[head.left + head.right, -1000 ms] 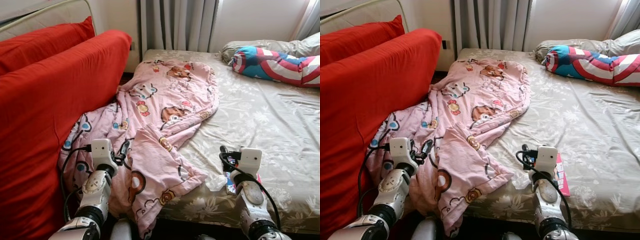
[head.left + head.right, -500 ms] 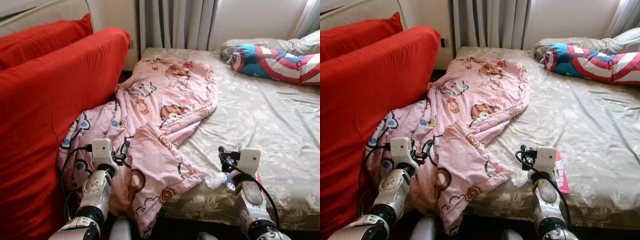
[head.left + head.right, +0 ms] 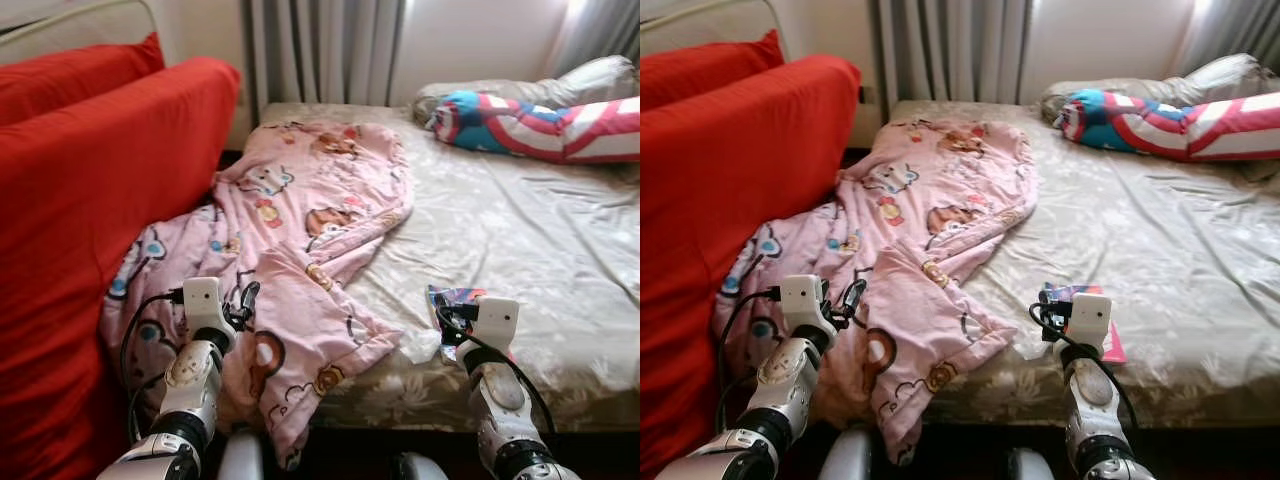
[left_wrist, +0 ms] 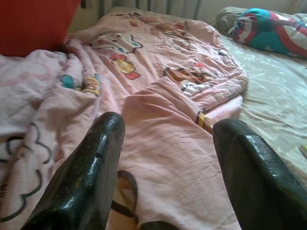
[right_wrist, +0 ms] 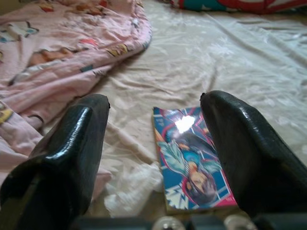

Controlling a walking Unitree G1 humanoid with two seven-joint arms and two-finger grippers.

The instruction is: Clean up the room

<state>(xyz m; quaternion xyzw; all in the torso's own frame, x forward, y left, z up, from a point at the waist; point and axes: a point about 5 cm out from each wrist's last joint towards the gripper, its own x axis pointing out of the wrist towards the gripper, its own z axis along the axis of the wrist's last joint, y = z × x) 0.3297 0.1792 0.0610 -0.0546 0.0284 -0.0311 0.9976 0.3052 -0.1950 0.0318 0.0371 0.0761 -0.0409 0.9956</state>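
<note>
On the bed (image 3: pixel 520 240), right gripper (image 5: pixel 158 143) spread wide above the book (image 5: pixel 192 158), probably to grab it; left gripper (image 4: pixel 168 158) agape above blanket (image 3: pixel 310 210).

Grey curtains (image 3: pixel 320 50) behind bed (image 3: pixel 520 230)

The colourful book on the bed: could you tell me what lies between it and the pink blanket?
A crumpled clear plastic wrapper lies between the book and blanket, in the right wrist view.
</note>
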